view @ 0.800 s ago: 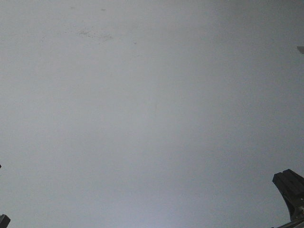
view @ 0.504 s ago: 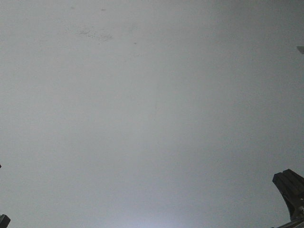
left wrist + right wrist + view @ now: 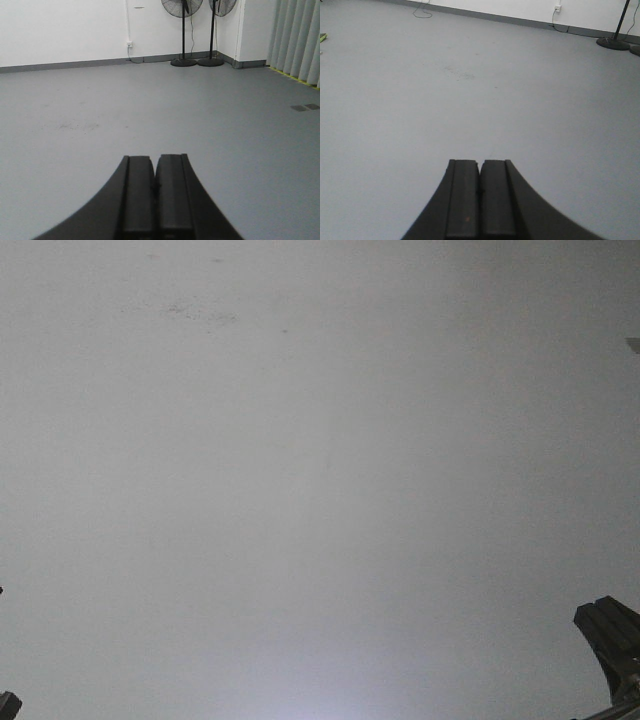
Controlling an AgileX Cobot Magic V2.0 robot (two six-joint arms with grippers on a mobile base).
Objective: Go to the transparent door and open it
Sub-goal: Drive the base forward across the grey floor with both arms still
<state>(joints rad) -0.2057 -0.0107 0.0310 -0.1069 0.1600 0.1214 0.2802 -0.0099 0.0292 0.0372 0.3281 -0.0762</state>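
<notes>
The transparent door shows in none of the views, so its place cannot be told.

The left end effector (image 3: 156, 195) is narrow, its two black fingers pressed together with nothing between them. The right end effector (image 3: 480, 197) is closed the same way, also holding nothing.

Ahead of the left one lies open grey floor (image 3: 150, 110) with faint scuff marks (image 3: 75, 126). It runs to a white wall (image 3: 60, 30) with a grey skirting (image 3: 65, 65) and a wall socket (image 3: 129, 44). Two pedestal fans (image 3: 183, 35) (image 3: 213, 30) stand side by side in the far corner. Pale vertical blinds (image 3: 297, 37) hang along the right edge, with a yellow floor line (image 3: 295, 77) at their foot and two dark floor plates (image 3: 305, 107) nearby.

The front view is filled by bare floor, with a dark robot part (image 3: 612, 640) at its lower right corner.
</notes>
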